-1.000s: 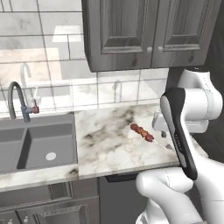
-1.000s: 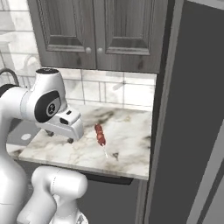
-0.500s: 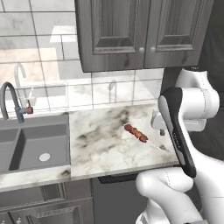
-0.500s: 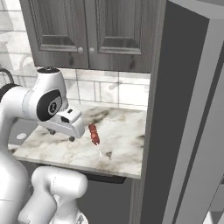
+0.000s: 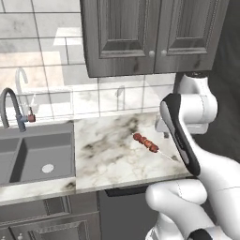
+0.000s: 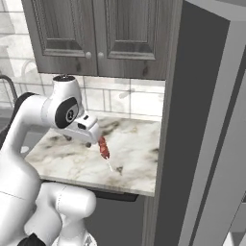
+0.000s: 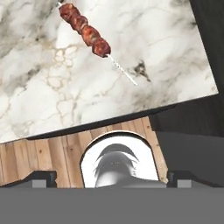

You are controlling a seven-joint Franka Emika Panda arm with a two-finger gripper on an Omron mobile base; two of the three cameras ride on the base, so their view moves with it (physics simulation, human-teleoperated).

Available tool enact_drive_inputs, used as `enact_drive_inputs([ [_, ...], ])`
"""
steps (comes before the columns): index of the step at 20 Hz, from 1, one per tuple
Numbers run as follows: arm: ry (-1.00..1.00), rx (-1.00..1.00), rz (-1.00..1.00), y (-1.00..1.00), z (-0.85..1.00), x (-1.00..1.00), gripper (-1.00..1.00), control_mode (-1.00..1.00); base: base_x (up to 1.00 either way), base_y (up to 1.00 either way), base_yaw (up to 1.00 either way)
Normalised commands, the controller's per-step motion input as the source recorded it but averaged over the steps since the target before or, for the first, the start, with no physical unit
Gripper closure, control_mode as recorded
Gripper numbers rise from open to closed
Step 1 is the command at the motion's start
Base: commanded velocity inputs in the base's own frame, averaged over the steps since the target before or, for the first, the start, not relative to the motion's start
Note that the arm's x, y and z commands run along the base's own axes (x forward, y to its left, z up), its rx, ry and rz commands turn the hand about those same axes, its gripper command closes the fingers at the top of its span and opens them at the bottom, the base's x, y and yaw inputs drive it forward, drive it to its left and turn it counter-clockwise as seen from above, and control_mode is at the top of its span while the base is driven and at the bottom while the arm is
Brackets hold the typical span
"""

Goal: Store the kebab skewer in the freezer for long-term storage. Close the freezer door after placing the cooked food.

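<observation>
Lying on counter (image 5: 112, 159) | kebab skewer (image 5: 146, 143) | sink (image 5: 33, 154) beside

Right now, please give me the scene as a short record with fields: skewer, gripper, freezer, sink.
skewer: lying flat on the marble counter, near the front right corner
gripper: open, empty, above the counter beside the skewer, not touching it
freezer: tall grey unit right of the counter; door looks open
sink: grey basin left of the counter, with faucet
</observation>
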Motion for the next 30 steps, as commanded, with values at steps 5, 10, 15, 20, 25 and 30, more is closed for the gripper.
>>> enact_drive_inputs([
  [5, 0.0, -0.18, 0.07, -0.2, -0.68, 0.39, -1.0, -1.0, 0.0, 0.0, 0.0],
  [10, 0.0, -0.1, 0.27, -0.28, -0.51, 0.31, -1.0, -1.0, 0.0, 0.0, 0.0],
  [15, 0.0, 0.0, 0.38, -0.02, -0.19, 0.43, -1.0, -1.0, 0.0, 0.0, 0.0],
  [20, 0.03, 0.02, 0.34, 0.02, -0.12, 0.42, -1.0, -1.0, 0.0, 0.0, 0.0],
  [25, 0.1, -0.03, 0.16, 0.06, -0.09, 0.36, -1.0, -1.0, 0.0, 0.0, 0.0],
  [30, 0.13, -0.03, 0.02, 0.03, -0.26, 0.38, -1.0, -1.0, 0.0, 0.0, 0.0],
])
